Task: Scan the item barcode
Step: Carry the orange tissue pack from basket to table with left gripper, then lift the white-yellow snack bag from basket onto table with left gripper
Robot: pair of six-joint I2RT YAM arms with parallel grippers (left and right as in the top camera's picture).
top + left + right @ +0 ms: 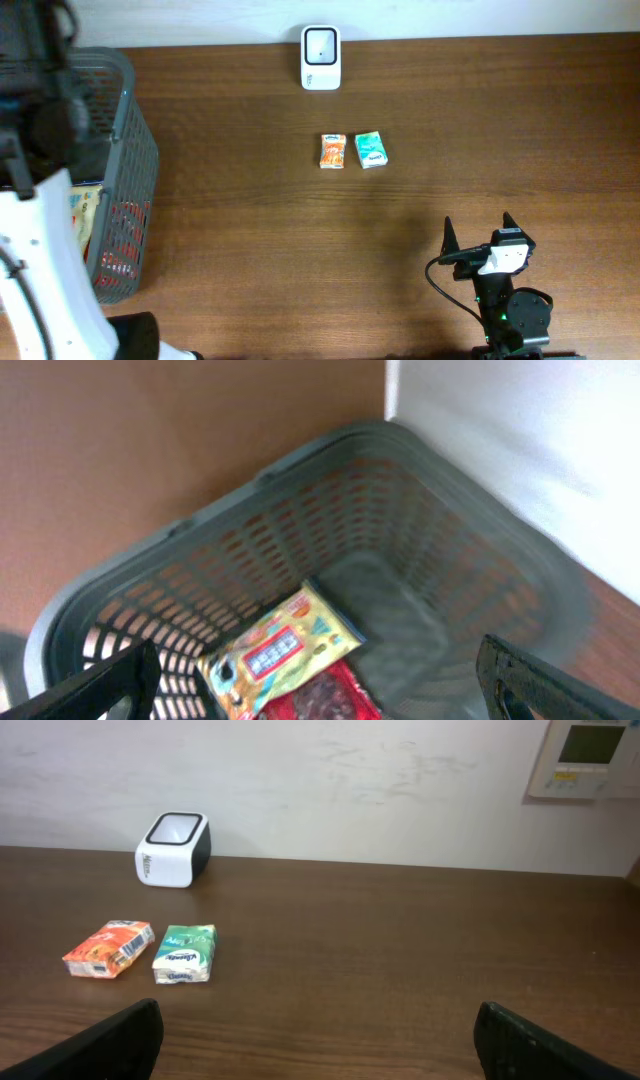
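**Entry: barcode scan, between items, both end effectors empty**

- Scanner (321,58): white, upright, at the middle of the desk's far edge.
- Items awaiting scan: orange packet (332,151) and green packet (370,150), side by side and lying flat near the desk's centre, in front of the scanner.
- Basket (140,150): grey mesh, at the desk's left edge. It holds a yellow packet (280,655) partly over a red packet (320,700); the wrist view is blurred, so labels are unreadable.
- Left end effector (320,685): above the basket, jaws spread wide, gripping nothing.
- Right end effector (478,225): by the near right corner, jaws spread wide, gripping nothing, facing the two packets.

Step in hand, as judged: the basket contents are still to be picked, and no item is picked. The next move calls for reaching down into the basket with the left end effector for one packet and turning its barcode face toward the scanner window.
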